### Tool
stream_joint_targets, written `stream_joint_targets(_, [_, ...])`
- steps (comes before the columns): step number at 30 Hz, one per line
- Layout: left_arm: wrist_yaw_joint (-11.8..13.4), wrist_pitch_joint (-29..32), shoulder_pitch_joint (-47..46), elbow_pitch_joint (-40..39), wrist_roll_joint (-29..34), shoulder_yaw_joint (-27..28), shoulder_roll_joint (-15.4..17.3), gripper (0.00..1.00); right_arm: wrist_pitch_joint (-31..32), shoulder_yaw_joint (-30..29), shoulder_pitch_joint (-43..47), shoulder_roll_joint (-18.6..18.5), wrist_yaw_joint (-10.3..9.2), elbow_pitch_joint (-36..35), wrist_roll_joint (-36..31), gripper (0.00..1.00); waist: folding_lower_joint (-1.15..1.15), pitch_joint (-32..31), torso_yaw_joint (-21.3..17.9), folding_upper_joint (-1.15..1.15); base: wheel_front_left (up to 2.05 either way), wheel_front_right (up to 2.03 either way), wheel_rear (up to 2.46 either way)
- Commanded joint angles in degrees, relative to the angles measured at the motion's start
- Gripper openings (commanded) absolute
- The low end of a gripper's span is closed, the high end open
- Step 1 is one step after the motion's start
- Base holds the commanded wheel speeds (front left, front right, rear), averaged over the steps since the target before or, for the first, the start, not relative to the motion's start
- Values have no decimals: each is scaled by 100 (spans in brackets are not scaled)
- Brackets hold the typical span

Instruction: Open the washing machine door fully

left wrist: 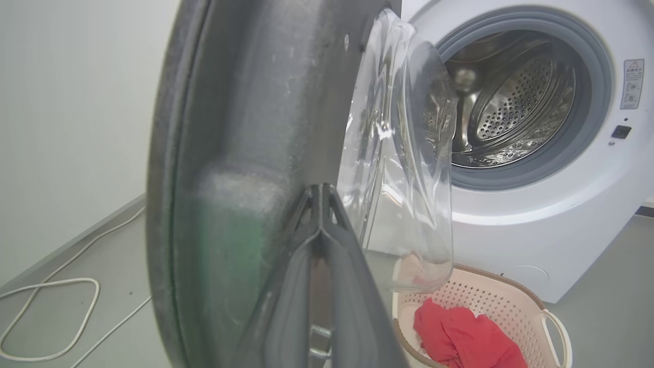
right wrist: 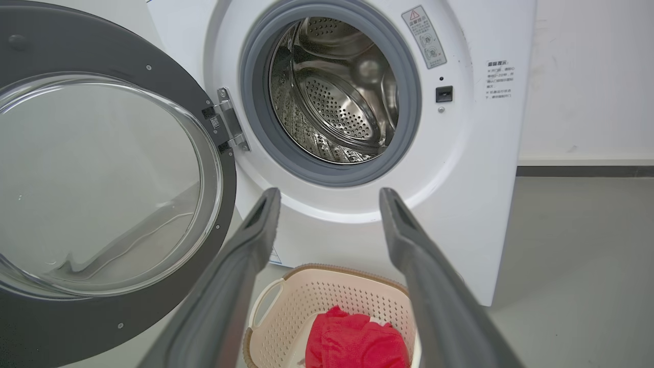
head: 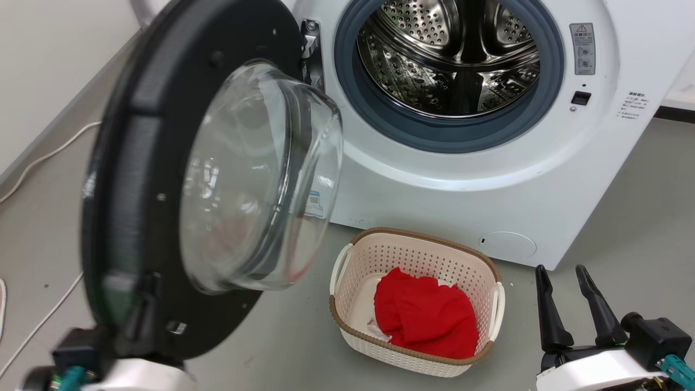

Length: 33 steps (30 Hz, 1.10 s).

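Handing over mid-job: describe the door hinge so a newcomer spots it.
Find the white washing machine and its grey-ringed drum opening. At that opening's left edge, a small silver hinge bracket joins the black door to the front. It is shiny metal; the latch slot opposite is black.

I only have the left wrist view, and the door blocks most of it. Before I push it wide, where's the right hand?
Observer: In the head view the right hand sits low at the right, beside the basket, not touching it.
Operator: Is it holding anything?
Observer: No. The right wrist view shows its fingers spread apart with nothing between them.
Operator: Can you see the hinge?
Observer: Yes. The hinge is just left of the grey gasket, and the washing machine door stands well clear of the washing machine front.
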Motion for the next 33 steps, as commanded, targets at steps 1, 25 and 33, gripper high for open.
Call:
stream_joint_targets(1, [-19,-99,-166,182,-62,196,132,0,-27,-2,-41,11,-4,16,22,100,0,6,-26,0,0,0,0])
stream_joint_targets(25, [-776,-1126,-1833,3433,-381,1977,1184,0,58,-78,-125,12,-4,-106,-301,100,0,226,-660,0,0,0,0])
stream_joint_targets(33, [-868,-1121,-1758,3481,-64,2194,956,0,67,-108,-96,11,-4,-91,-323,100,0,176,-719,0,0,0,0])
